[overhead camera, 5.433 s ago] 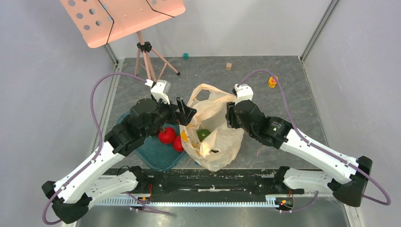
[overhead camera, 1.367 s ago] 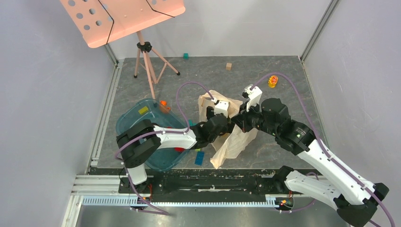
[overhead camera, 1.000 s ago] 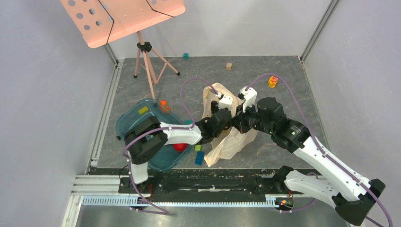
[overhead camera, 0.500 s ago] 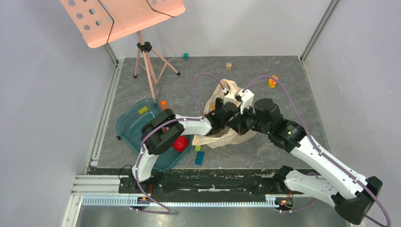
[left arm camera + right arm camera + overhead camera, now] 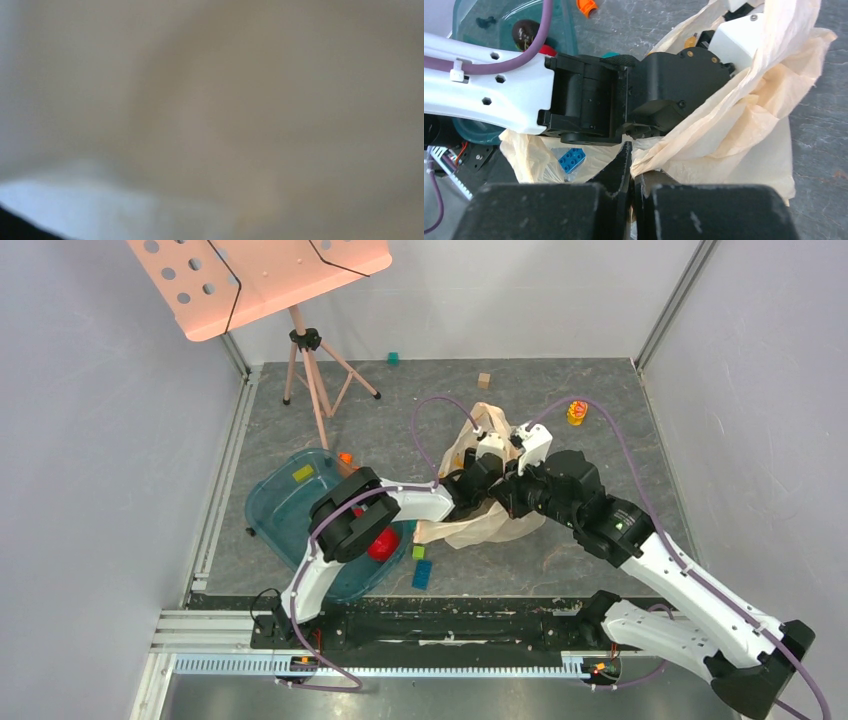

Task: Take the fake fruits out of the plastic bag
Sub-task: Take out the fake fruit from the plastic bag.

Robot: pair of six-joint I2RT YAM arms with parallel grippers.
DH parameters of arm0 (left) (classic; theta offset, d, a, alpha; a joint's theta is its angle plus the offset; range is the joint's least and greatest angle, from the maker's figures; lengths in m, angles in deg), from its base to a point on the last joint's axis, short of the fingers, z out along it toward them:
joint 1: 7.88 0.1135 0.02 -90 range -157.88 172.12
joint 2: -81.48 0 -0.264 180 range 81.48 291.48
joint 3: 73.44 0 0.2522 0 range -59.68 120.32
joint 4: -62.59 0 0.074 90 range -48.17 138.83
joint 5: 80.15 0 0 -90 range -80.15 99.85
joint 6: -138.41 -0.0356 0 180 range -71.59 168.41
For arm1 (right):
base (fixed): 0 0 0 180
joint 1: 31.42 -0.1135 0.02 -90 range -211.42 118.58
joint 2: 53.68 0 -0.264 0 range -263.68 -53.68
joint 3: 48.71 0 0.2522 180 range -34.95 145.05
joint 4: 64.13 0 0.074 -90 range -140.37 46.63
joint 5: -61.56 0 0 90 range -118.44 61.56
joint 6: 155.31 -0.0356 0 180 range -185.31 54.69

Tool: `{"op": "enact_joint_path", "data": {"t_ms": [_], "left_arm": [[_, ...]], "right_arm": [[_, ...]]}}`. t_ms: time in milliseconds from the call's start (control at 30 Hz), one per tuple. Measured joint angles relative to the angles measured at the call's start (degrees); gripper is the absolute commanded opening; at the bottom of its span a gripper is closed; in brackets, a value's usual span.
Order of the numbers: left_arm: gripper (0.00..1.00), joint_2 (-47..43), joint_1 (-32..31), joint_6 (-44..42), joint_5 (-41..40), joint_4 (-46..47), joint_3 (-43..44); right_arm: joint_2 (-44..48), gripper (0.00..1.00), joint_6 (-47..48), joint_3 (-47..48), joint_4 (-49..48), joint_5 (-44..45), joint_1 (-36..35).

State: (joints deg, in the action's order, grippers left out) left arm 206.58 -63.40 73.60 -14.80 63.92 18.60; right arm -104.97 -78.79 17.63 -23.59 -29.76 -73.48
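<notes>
The peach-beige plastic bag (image 5: 488,526) lies crumpled on the grey floor right of the tray. My left gripper (image 5: 474,476) is pushed into its mouth, fingers hidden. The left wrist view shows only blurred beige plastic (image 5: 225,100). My right gripper (image 5: 503,498) is shut on a fold of the bag (image 5: 744,100), its jaws (image 5: 633,170) pressed together on the plastic above the left wrist. One red apple (image 5: 382,544) lies in the teal tray (image 5: 275,505), partly under the left arm. A dark round thing (image 5: 523,32) in the tray may be the grapes.
A blue block (image 5: 421,575) and a green block (image 5: 418,552) lie by the tray's near corner. A yellow-orange toy (image 5: 576,412) stands at the far right. The pink music stand's tripod (image 5: 310,370) stands at the far left, with small blocks (image 5: 484,380) beyond.
The left gripper and the bag have shifted rightward. The bag has sunk flatter. The left arm has stretched further across the tray.
</notes>
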Motion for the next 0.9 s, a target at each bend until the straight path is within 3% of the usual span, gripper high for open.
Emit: {"op": "enact_joint_path", "data": {"t_ms": [200,633,900], "left_arm": [[0.56,-2.4,0.7,0.4,1.9,-0.1,-3.0],[0.55,-26.6,1.1,0.2,13.9,-6.1,-18.6],[0.55,-34.7,1.1,0.2,19.5,-6.9,-24.7]], "right_arm": [[1.4,0.0,-0.1,0.0,-0.2,4.3,-0.1],[4.4,0.0,1.0,-3.1,0.8,13.7,-0.2],[6.1,0.0,1.7,-3.5,1.2,16.0,-0.2]]}}
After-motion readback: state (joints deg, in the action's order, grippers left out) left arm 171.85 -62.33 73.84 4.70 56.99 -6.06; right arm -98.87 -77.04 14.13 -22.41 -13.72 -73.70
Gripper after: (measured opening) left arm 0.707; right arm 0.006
